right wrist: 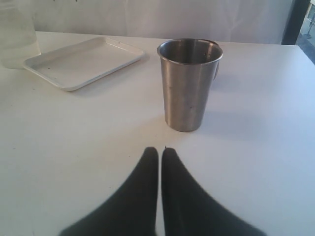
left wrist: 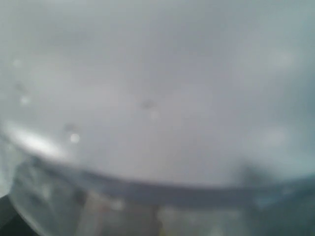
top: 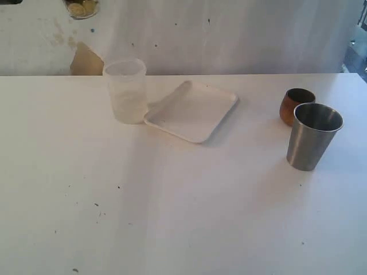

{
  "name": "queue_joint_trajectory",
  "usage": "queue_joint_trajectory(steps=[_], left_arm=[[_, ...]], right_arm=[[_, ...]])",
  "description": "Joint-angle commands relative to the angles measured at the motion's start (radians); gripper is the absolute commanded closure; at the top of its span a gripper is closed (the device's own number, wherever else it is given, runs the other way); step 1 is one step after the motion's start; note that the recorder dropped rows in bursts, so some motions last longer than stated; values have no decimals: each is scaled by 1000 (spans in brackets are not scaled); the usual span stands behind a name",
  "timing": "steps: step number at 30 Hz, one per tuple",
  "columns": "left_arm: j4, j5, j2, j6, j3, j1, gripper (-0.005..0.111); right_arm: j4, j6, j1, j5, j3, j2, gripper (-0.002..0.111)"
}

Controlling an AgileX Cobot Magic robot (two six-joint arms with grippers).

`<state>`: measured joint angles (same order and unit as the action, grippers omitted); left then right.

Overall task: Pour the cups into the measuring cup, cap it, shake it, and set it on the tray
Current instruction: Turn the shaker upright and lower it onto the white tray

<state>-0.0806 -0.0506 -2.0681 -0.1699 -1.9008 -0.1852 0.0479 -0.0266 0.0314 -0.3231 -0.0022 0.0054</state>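
Observation:
The steel tumbler (top: 312,136) stands upright at the right, with the brown wooden cup (top: 295,105) just behind it. The white tray (top: 192,112) lies at the back of the table. My right gripper (right wrist: 161,150) is shut and empty, well above the table and well in front of the tumbler (right wrist: 189,83). At the top edge of the exterior view hangs a clear round thing (top: 80,8) with yellowish contents, cut off by the frame. Blurred clear plastic (left wrist: 147,98) fills the left wrist view and hides the left jaws. I cannot tell whether it is the measuring cup. The cap is out of view.
A frosted translucent plastic cup (top: 125,90) stands against the tray's left corner and shows again beside the tray (right wrist: 78,61) as the frosted cup (right wrist: 17,34). The white table (top: 172,200) stretches wide in front. A pale wall runs behind it.

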Motion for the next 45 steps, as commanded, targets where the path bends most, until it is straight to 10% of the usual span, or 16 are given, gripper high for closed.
queue_joint_trajectory(steps=[1, 20, 35, 45], left_arm=[[19, -55, 37, 9, -10, -25, 107], [-5, 253, 37, 170, 215, -364, 107], [231, 730, -73, -108, 495, -385, 107], [346, 610, -209, -169, 364, -385, 107]], right_arm=[[2, 4, -3, 9, 2, -5, 106], [2, 32, -3, 9, 2, -5, 106], [2, 32, -3, 9, 2, -5, 106], [2, 32, -3, 9, 2, -5, 106]])
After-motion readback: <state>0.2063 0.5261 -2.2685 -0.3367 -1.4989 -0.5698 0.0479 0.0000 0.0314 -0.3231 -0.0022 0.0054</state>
